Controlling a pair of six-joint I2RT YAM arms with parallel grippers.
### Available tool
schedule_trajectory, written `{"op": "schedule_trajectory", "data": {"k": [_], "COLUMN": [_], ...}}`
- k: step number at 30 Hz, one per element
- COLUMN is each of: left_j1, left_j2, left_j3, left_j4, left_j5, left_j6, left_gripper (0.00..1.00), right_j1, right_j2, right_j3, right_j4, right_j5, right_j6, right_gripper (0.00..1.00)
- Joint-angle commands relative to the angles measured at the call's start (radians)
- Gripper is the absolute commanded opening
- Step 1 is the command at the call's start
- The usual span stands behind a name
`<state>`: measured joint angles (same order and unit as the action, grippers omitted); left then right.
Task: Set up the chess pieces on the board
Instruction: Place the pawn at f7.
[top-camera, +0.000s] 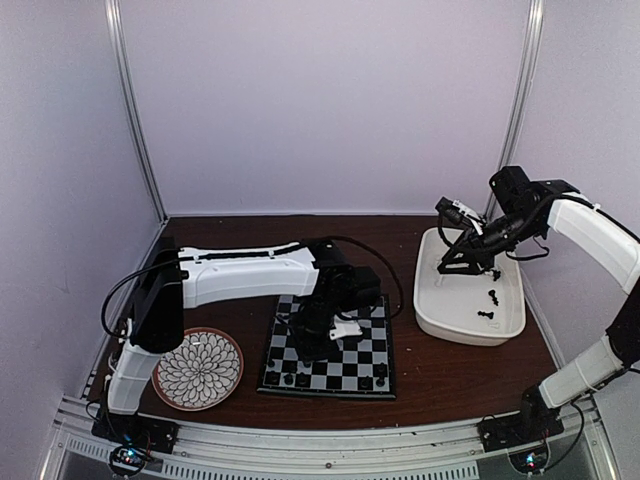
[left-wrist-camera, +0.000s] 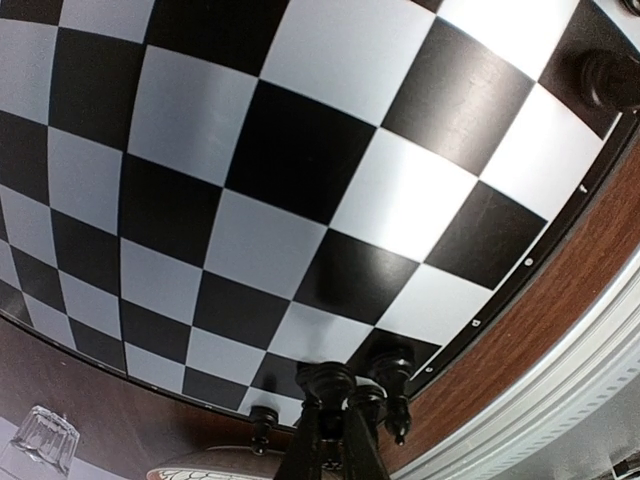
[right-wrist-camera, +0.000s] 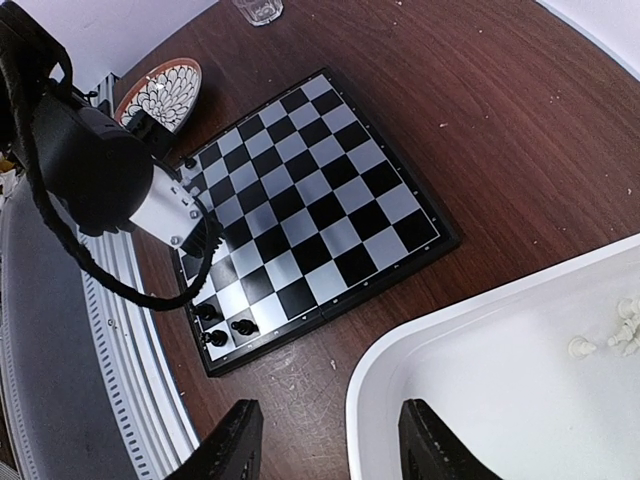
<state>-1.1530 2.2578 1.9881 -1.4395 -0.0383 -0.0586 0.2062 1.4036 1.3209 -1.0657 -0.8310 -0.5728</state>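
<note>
Spread black fingers of the right gripper (right-wrist-camera: 330, 420) hang empty above the rim of the white tub (right-wrist-camera: 500, 400), which holds white chess pieces (right-wrist-camera: 620, 330) off to one side and loose black pieces (top-camera: 487, 315) near it. Over the board (left-wrist-camera: 300, 200), the left gripper (left-wrist-camera: 335, 440) is pressed together, standing black pieces (left-wrist-camera: 395, 368) just beside its tips; whether it pinches one cannot be told.
</note>
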Motion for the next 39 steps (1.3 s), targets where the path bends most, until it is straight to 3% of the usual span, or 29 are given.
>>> {"op": "schedule_trajectory", "data": {"k": [1,27,39], "left_j1": [0.004,0.003,0.004], "left_j2": [0.017,0.058,0.039], "left_j3": [0.016,-0.020,-0.055], "left_j4": [0.017,0.026,0.025], "left_j5": [-0.022,-0.021,-0.016], "left_j6": [0.003,0.005,0.002], "left_gripper": [0.02,0.07,0.02], "right_j1": [-0.004,-0.002,-0.002], "right_j2": [-0.009,-0.010,-0.011], "right_j3": [-0.009,-0.009,-0.011], "right_j4": [-0.005,-0.013,-0.015], "right_j5": [-0.023,-0.032,-0.040], "right_j6": [-0.002,-0.006,-0.003], "right_gripper": [0.50,0.50,0.50]}}
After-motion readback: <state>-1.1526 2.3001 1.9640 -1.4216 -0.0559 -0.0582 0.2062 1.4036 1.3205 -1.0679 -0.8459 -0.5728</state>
